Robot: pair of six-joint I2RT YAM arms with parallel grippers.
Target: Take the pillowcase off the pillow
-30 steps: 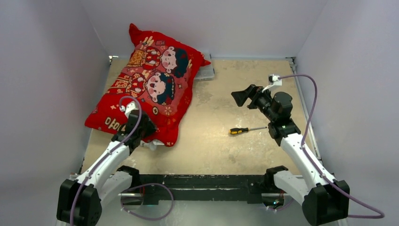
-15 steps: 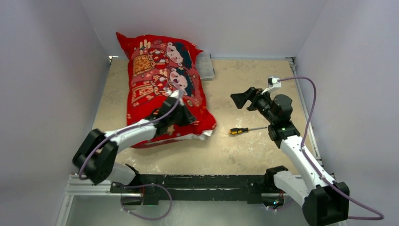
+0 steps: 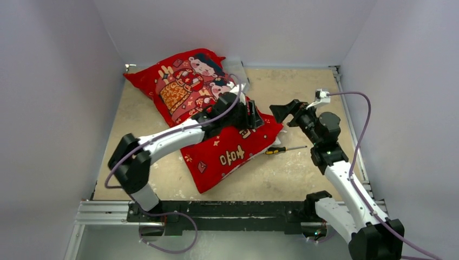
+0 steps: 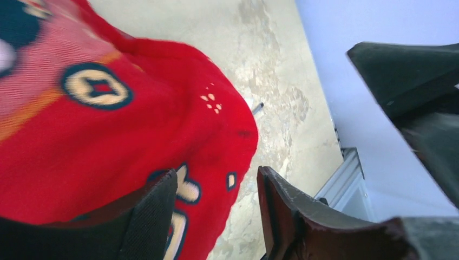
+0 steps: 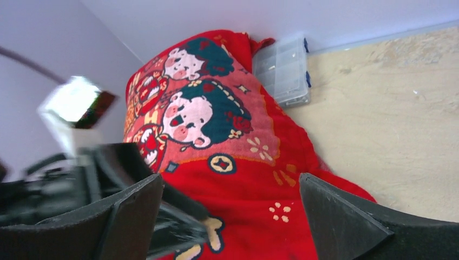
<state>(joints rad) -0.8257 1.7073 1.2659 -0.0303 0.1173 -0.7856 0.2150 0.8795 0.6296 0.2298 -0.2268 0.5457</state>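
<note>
The red pillowcase (image 3: 178,92) lies full and slantwise on the tabletop (image 3: 303,86), from the far left corner toward the middle. The left tool (image 3: 253,115) moves over its right part, fingers partly spread and pinching nothing. The right tool (image 3: 280,112) hangs just beside it, fingers spread wide. A screwdriver (image 3: 279,149) lies near the pillowcase.

The plump, bright red printed fabric pillowcase (image 3: 208,116) lies slantwise from the table's (image 3: 281,179) far left corner toward its middle. The left gripper (image 3: 255,116) moves above it, near its right edge. A yellow-and-black-handled screwdriver (image 3: 277,150) lies just beside.
</note>
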